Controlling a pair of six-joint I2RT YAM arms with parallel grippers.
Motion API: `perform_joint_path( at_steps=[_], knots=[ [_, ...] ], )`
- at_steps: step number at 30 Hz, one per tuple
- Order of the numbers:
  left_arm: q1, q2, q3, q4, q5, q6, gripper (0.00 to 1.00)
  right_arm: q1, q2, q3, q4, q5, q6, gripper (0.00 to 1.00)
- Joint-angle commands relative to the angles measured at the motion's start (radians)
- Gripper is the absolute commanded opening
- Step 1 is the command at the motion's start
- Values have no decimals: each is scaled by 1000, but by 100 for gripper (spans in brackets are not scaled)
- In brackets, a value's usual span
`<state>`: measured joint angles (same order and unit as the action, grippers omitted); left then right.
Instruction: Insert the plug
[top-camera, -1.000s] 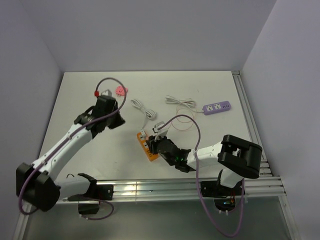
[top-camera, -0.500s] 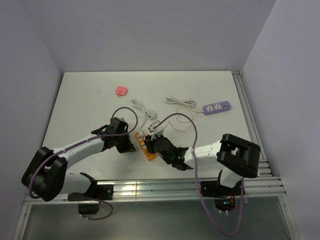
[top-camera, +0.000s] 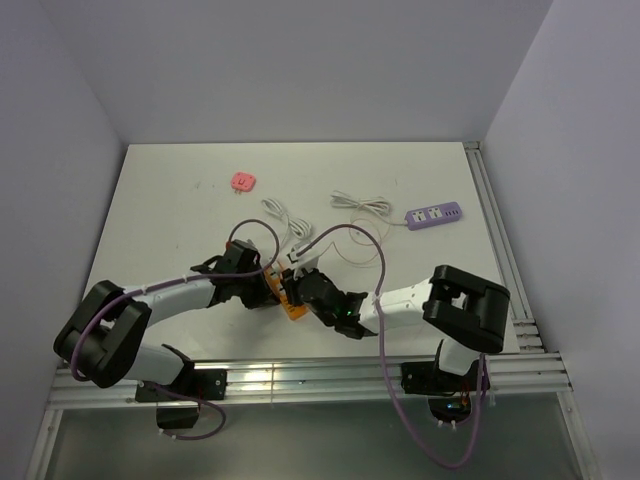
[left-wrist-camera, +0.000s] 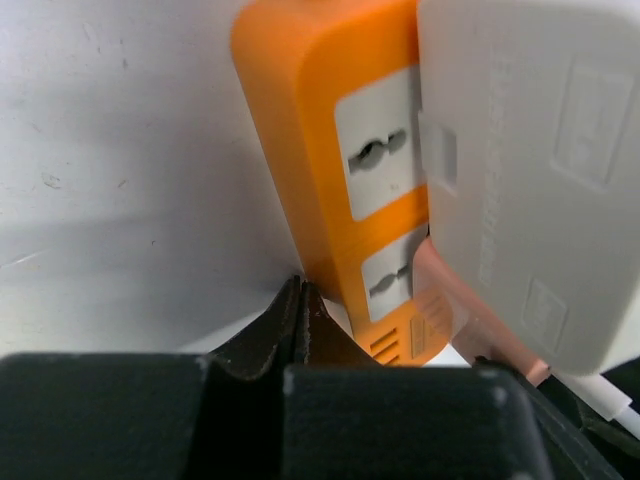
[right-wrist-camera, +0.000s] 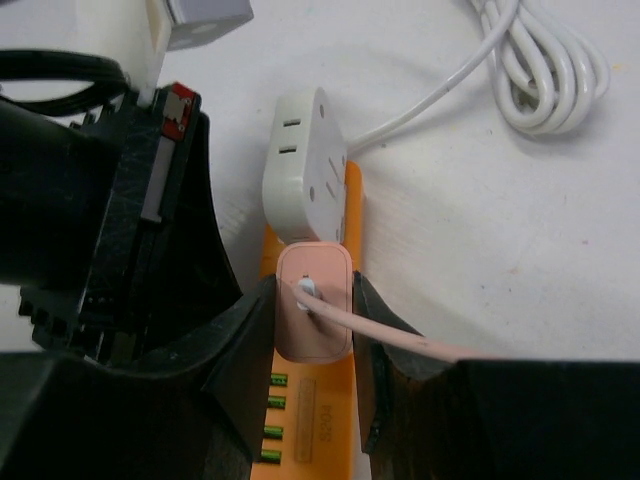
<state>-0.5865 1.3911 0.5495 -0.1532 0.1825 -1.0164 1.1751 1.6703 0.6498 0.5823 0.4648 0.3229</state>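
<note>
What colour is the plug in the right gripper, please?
Pale pink; the plug shows best from the right wrist.

Right wrist view: plug (right-wrist-camera: 313, 300) prongs are hidden against strip (right-wrist-camera: 320, 430), whose lower end is cut off. Left wrist view: adapter (left-wrist-camera: 540, 170) is cut off top and right; plug is blurred. Top view: strip is mostly covered by left gripper (top-camera: 266, 289) and right gripper (top-camera: 303, 290).

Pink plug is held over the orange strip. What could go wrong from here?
The pink plug in the right pincer sits tight against the white adapter; it may catch and go in crooked. The shut left pincer only stands beside the orange power strip, so pushing could slide it.
</note>
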Motion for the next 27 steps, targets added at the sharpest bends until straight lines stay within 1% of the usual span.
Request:
perform_joint_path(
  at_steps=[1,4,7,9,11,15,19,21,22,23,24,25,27],
  knots=[
    [-13,6,-2,107,20,-42,0,60,216,-70,-355,-153,64,0],
    [-18,0,-11,124,9,-53,0,78,307,-65,-311,-182,99,0],
    [-18,-4,-3,110,-6,-44,0,93,361,-76,-296,-201,119,0],
    [-18,-10,-5,96,-18,-39,0,101,339,-111,-259,-187,133,0],
    [-18,-46,-19,99,-41,-42,0,103,272,-134,-251,-152,136,0],
    [-18,-73,-10,63,-58,-34,0,100,181,-124,-286,-101,122,0],
    [-18,-96,-17,44,-66,-34,0,98,149,-127,-311,-66,134,0],
    [-18,-112,-22,40,-72,-30,0,97,135,-136,-308,-52,142,7],
    [-19,-125,-22,35,-80,-28,0,95,132,-137,-308,-31,148,21],
    [-19,-132,-19,29,-84,-25,0,93,129,-142,-309,-23,151,27],
    [-22,-135,-16,20,-90,-21,0,95,126,-144,-305,-22,148,29],
    [-22,-141,-11,12,-101,-17,0,93,117,-147,-299,-14,146,34],
    [-24,-145,-5,-5,-107,-13,0,92,94,-147,-294,-6,145,39]
  ],
)
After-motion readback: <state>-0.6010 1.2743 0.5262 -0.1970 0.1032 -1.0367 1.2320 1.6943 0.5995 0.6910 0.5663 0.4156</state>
